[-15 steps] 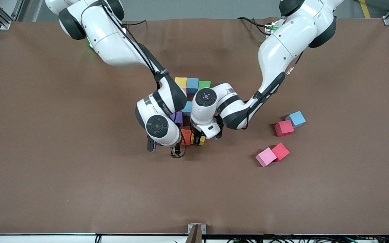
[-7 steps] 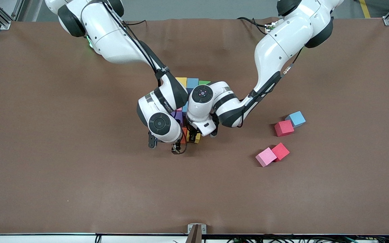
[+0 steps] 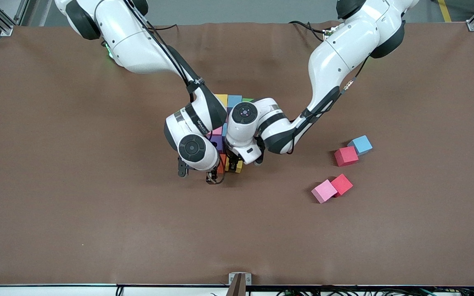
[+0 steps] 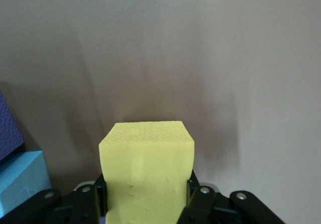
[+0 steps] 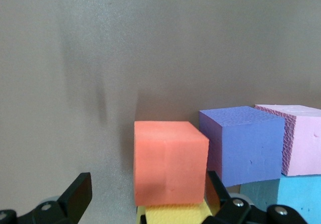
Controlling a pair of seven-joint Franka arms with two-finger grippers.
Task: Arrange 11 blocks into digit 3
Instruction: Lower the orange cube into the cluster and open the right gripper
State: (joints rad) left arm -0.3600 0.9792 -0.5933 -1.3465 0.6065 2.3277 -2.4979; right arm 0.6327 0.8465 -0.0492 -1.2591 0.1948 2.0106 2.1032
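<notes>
From high across the table [image 3: 97, 230] we look down at both robots, whose bases line the top edge of the front view, and we take in most of the brown surface. Our left wrist camera sits just above its own fingers [image 4: 200, 199] and looks along them, very close to a yellow cube [image 4: 146, 176] that fills the lower middle of the view. Our right wrist camera looks past its own fingers [image 5: 75, 196] from low over the surface, close to an orange cube [image 5: 169, 161]. All three views share the cluster of cubes at the table's middle; both wrist views catch the yellow cube [image 5: 173, 215].
</notes>
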